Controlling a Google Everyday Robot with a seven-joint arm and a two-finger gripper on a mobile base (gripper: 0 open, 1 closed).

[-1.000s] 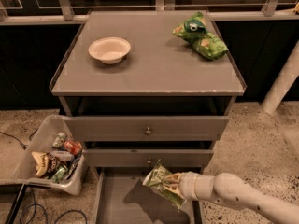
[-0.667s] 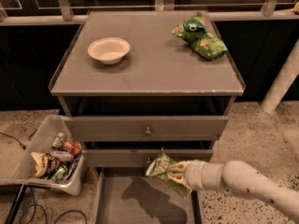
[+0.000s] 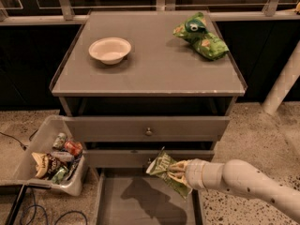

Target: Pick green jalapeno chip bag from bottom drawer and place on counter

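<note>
Since the earliest frame the gripper (image 3: 174, 171) and its load have risen from low over the drawer floor to the level of the lower drawer front (image 3: 117, 157); the change since the middle frame is slight. The fingers (image 3: 178, 165) are clamped on the right edge of the green jalapeno chip bag (image 3: 162, 166); the bag hangs tilted, clear of the floor of the bottom drawer (image 3: 140, 209), with its shadow (image 3: 140, 191) cast on that floor. The pale arm (image 3: 243, 182) runs from the wrist out toward 4 o'clock and leaves the view at the right edge. The bottom drawer stands pulled open at 6 o'clock of the cabinet; the upper drawer front (image 3: 187, 128) is above it. The counter (image 3: 159, 74) carries a white bowl (image 3: 110, 49) at 10 o'clock and brighter green bags (image 3: 202, 37) at 1 o'clock; the two are well apart. A bin (image 3: 33, 149) holding mixed snacks sits on the ground at 8 o'clock of the cabinet, just beside it.
</note>
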